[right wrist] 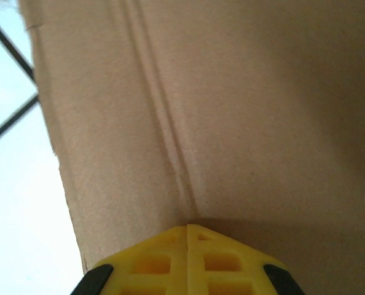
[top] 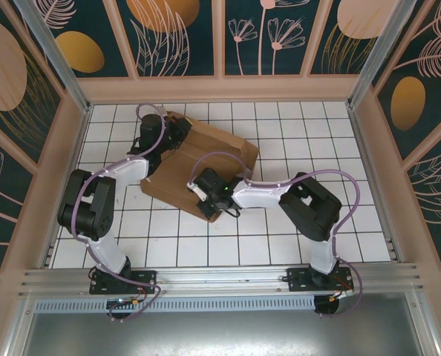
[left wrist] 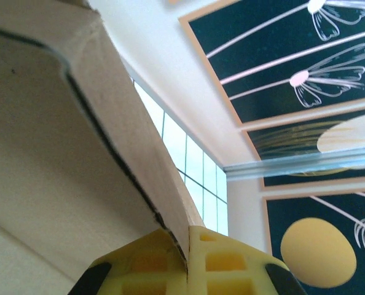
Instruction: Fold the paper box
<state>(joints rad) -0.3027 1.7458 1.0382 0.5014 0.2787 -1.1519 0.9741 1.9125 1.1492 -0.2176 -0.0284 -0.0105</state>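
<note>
The top view is bright and evenly lit from above, sharp throughout, with faint soft shadows on the tiles (top: 295, 126) beside the box (top: 220, 148) and the walls (top: 168, 37) splayed outward by a wide lens. In the left wrist view the near cardboard is soft and shaded, the far wall crisp. The right wrist view shows blurry cardboard darkening rightward, the tiles washed out at left.

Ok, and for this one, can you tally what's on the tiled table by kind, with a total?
paper box: 1
arm tools: 2 (left tool, right tool)
Total: 3
</note>
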